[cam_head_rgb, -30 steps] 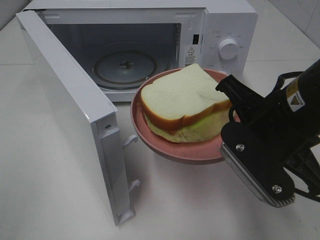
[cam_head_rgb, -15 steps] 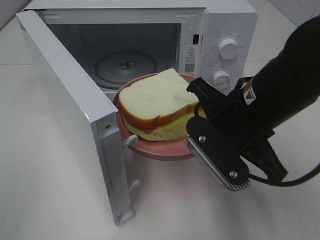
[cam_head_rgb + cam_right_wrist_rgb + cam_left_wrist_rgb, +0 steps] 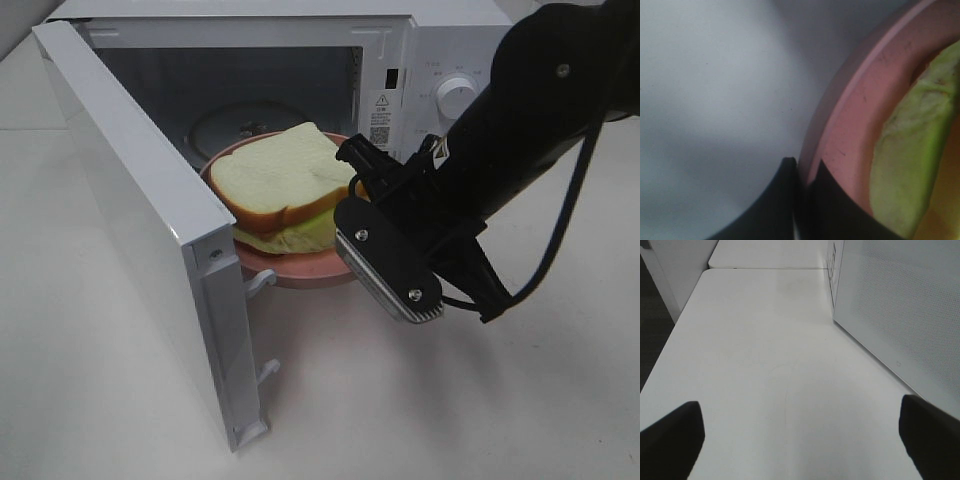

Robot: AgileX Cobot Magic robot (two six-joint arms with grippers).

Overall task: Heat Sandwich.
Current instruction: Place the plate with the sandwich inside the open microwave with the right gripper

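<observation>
The sandwich (image 3: 280,180), white bread over green filling, lies on a round pink plate (image 3: 300,268). My right gripper (image 3: 358,172) is shut on the plate's right rim and holds it off the table at the microwave's (image 3: 450,50) open mouth, the far part of the plate inside the cavity. In the right wrist view the gripper (image 3: 802,185) pinches the pink rim (image 3: 855,125), with green filling (image 3: 910,145) beside it. My left gripper (image 3: 801,437) stands open over bare white table, nothing between its fingers; it does not show in the high view.
The microwave door (image 3: 140,220) swings out to the left, close beside the plate. A glass turntable (image 3: 235,120) lies inside the cavity. Control knobs (image 3: 455,92) sit behind my right arm. In the left wrist view the door's outer face (image 3: 900,305) rises nearby.
My right gripper has carried the plate with the sandwich leftward and back, from in front of the control panel into the microwave's opening. The left gripper has not moved.
</observation>
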